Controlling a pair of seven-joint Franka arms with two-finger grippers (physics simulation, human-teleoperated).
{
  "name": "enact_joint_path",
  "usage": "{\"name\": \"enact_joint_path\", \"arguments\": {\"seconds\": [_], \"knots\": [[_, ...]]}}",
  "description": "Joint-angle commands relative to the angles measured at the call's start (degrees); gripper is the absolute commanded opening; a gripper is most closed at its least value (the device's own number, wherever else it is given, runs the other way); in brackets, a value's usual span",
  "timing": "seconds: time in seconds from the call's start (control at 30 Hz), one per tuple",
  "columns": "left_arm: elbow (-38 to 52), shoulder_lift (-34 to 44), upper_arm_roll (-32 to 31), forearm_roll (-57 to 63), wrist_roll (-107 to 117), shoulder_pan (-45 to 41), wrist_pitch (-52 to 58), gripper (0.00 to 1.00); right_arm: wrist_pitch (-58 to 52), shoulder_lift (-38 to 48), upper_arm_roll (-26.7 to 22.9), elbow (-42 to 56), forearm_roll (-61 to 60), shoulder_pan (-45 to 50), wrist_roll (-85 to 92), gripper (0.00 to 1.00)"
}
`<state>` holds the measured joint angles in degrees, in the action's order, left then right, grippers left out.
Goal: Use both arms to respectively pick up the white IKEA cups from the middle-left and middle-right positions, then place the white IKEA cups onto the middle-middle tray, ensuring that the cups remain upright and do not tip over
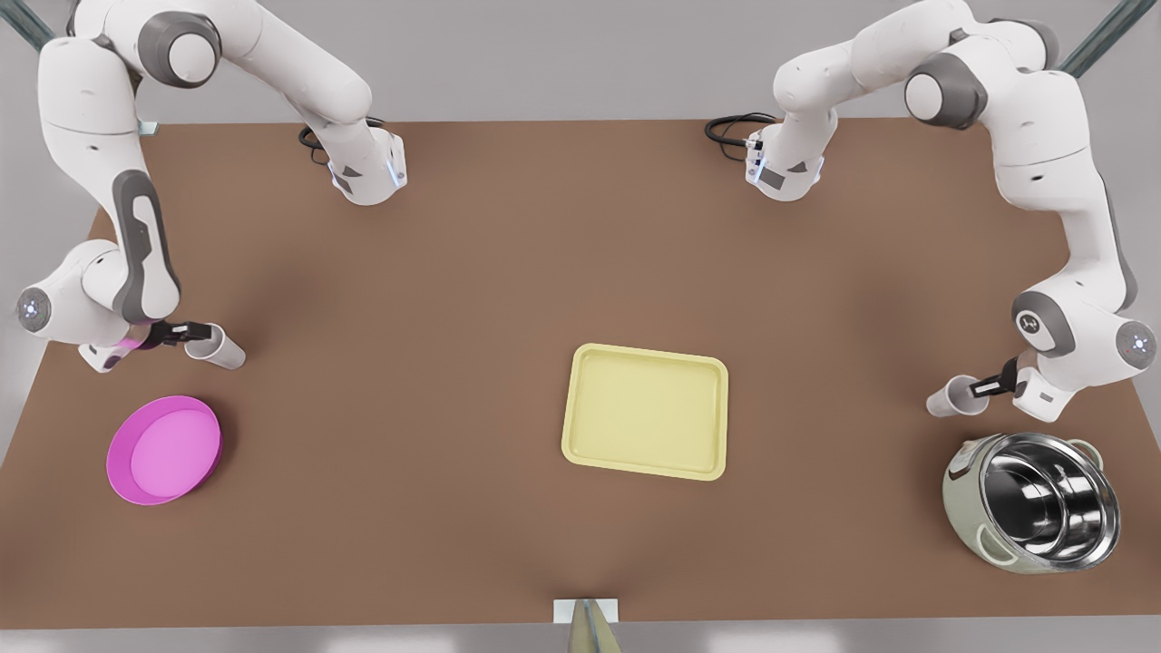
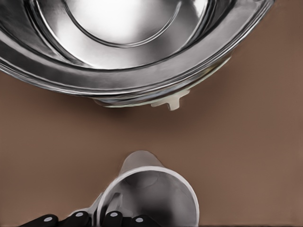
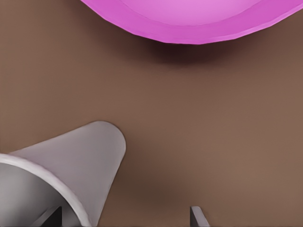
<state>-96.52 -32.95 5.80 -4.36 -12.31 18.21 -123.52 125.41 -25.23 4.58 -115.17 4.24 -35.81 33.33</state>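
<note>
One white cup (image 1: pixel 218 347) stands at the front view's left, beside the pink dish. My right gripper (image 1: pixel 186 334) is at its rim and open. In the right wrist view one fingertip (image 3: pixel 52 217) sits inside the cup (image 3: pixel 80 165) and the other (image 3: pixel 196 217) is well outside it. The other white cup (image 1: pixel 952 399) stands at the front view's right, above the pot. My left gripper (image 1: pixel 987 387) is shut on its rim, and the left wrist view shows its fingers (image 2: pixel 80 218) pinching the wall of the cup (image 2: pixel 151 189). The pale yellow tray (image 1: pixel 646 410) lies bare in the middle.
A round pink dish (image 1: pixel 163 449) (image 3: pixel 189 19) lies just in front of the cup at the front view's left. A steel-lined pot (image 1: pixel 1034 512) (image 2: pixel 123 47) stands close in front of the cup at the front view's right. Open brown table separates both cups from the tray.
</note>
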Motion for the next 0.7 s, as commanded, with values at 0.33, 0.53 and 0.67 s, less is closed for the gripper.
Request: {"name": "enact_joint_path", "arguments": {"seconds": [0.33, 0.53, 0.67], "knots": [[9.25, 0.69, -14.50, 0.14, 20.22, -19.26, 2.06, 0.21, 0.36, 0.36, 0.61, 0.39, -0.11, 0.92, 6.48, 0.21], [8.54, -4.58, -17.23, 0.05, 27.25, -24.45, -10.78, 0.21, -8.51, 2.73, 8.42, 0.83, -4.14, 0.92, 5.96, 0.21], [7.84, -6.43, -18.81, 0.05, 27.42, -24.54, -10.78, 0.21, -9.39, 2.56, 20.21, 7.59, -6.61, 9.62, 1.65, 0.21]]}}
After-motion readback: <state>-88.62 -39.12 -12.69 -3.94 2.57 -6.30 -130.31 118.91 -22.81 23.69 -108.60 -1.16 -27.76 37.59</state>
